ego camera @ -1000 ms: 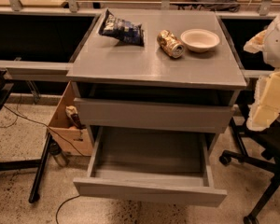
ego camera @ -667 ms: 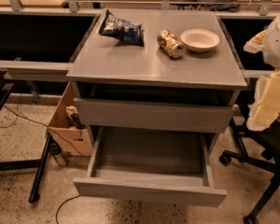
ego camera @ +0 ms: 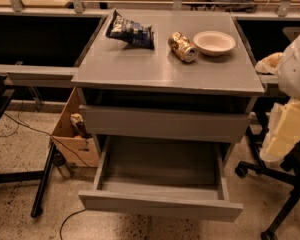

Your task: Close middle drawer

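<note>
1. One grey cabinet (ego camera: 165, 69) stands in the middle of the frame. On its top are one chip bag (ego camera: 130, 31), one can (ego camera: 183, 47) lying on its side and one white bowl (ego camera: 214, 42).
2. Two drawer fronts show. The upper drawer (ego camera: 165, 124) sticks out only a little.
3. The middle drawer (ego camera: 160, 204) is pulled far out. Its front edge is near the bottom of the frame.
4. One cardboard box (ego camera: 72, 134) sits just beside the drawer's left wall. One office chair (ego camera: 277, 176) stands near its right corner. Floor (ego camera: 20, 204) shows at the lower left.
5. The gripper (ego camera: 286, 134) hangs at the right edge, apart from the drawer. It is open.
</note>
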You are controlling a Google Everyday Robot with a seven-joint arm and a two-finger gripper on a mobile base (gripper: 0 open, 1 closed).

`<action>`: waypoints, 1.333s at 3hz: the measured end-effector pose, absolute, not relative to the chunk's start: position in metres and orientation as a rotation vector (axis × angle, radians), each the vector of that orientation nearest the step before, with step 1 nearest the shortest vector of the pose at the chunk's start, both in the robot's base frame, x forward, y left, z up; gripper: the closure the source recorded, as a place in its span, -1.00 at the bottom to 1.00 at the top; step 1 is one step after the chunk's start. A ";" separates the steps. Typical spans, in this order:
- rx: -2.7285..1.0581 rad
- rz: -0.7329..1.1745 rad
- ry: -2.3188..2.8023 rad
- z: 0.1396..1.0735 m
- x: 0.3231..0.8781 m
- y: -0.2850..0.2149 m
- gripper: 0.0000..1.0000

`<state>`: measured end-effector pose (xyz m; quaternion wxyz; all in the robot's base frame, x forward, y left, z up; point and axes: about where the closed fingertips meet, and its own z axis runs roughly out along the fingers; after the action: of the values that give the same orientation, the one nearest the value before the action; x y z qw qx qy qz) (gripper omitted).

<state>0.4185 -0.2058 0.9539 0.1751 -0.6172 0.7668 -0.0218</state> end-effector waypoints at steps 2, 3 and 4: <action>-1.738 0.078 2.160 0.862 0.402 -0.193 -1.00; -1.722 0.189 2.162 0.795 0.395 -0.184 -0.62; -1.694 0.308 2.162 0.731 0.385 -0.176 -0.17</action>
<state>0.3850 -0.1760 0.7311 0.1878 -0.6019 0.7684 0.1093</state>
